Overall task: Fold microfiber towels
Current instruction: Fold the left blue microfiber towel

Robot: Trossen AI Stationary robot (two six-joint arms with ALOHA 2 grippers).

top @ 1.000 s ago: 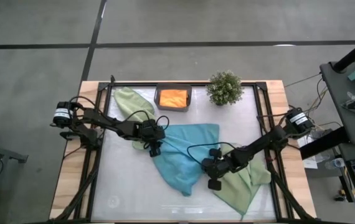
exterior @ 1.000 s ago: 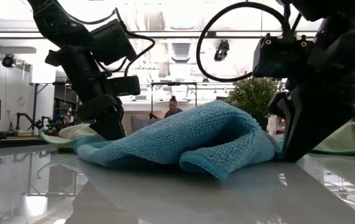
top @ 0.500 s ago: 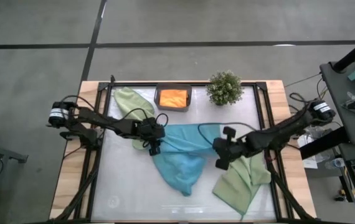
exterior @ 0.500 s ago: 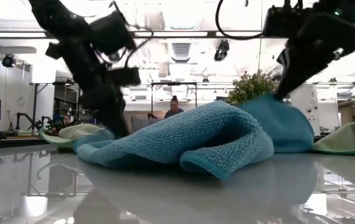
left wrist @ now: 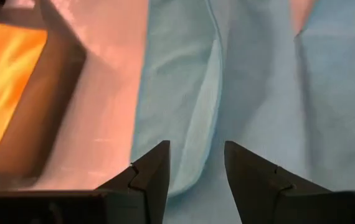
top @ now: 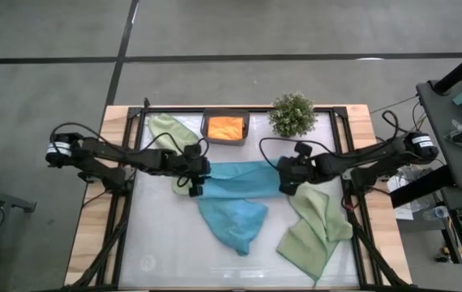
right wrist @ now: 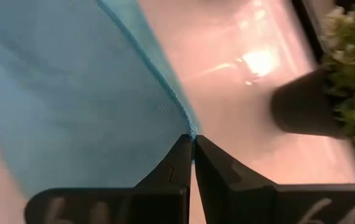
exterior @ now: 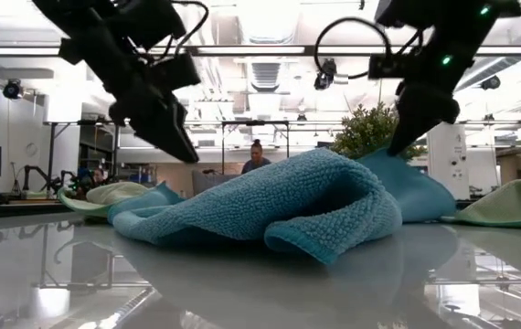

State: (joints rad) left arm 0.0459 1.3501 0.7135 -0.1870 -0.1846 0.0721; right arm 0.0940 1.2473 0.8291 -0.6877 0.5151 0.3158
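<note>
A teal-blue microfiber towel (top: pixel 231 219) lies crumpled at the table's middle, and its far part forms a band between my two grippers. My right gripper (top: pixel 284 185) is shut on its right end, which is raised. My left gripper (top: pixel 194 188) stands open just above the towel's left end (left wrist: pixel 190 124); in the low view its fingers (exterior: pixel 186 151) are clear of the cloth. One light green towel (top: pixel 316 231) lies flat at the near right. Another green towel (top: pixel 168 130) lies at the far left. An orange towel (top: pixel 225 127) sits in a dark tray. My right gripper pinches the teal towel's hemmed edge (right wrist: pixel 187 127) between its two shut fingers, at the towel's right end. The fingers slant down from the table's right side. The held end (exterior: pixel 393 160) rises to a peak clear of the table, while the rest of the towel (exterior: pixel 270 206) lies on it.
The dark tray (top: pixel 205 128) and a small potted plant (top: pixel 293 113) stand along the far edge, the plant just beyond my right gripper. Bare tabletop shows at the near left (top: pixel 166 243). A person sits in the room behind the table.
My right gripper has risen and gone toward the table's far edge, tipping more level, with the teal towel's right end. That end is lifted and drawn across into a band; the near lobe has stayed put. My left gripper has risen off the towel's left end.
</note>
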